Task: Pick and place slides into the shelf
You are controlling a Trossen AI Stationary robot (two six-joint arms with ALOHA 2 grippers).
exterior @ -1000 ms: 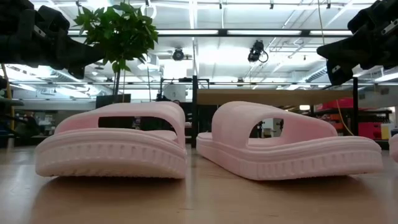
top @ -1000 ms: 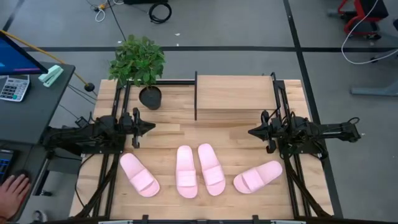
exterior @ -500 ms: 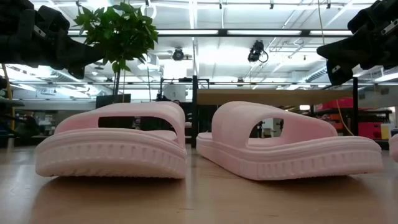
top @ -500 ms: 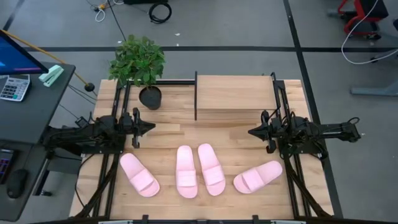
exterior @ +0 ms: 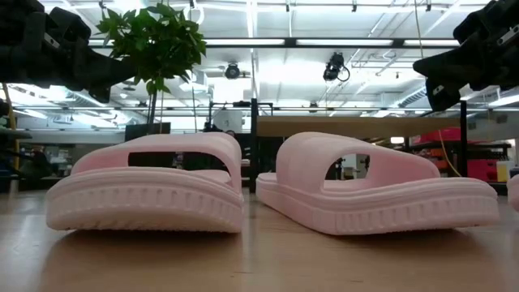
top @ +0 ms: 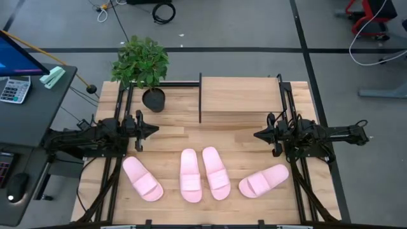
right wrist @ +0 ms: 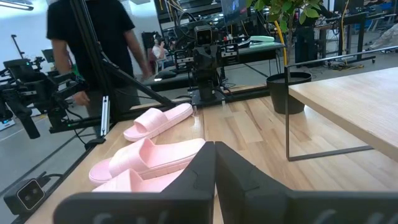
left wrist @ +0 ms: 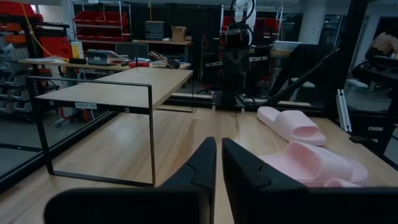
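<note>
Four pale pink slides rest on their soles along the table's near side: one at the left [top: 142, 179], two side by side in the middle [top: 191, 175] [top: 216, 172], and one angled at the right [top: 263, 180]. The shelf [top: 238, 95] stands at the far middle, with nothing showing on its top. My left gripper [top: 156, 130] hovers level at the table's left, shut and holding nothing [left wrist: 217, 146]. My right gripper [top: 256, 135] hovers level at the right, also shut and holding nothing [right wrist: 214, 148]. Both point toward the table's middle, above the slides and clear of them.
A potted plant [top: 141, 63] stands at the far left, next to the shelf. A desk with a keyboard and a calculator [top: 14, 89] lies beyond the left edge. A person [right wrist: 93, 50] stands beyond the table in the right wrist view. Bare wood lies between the shelf and the slides.
Both arms have kept still and no slide has moved. A person's hand that lay on the desk beyond the table's left edge has gone out of view.
</note>
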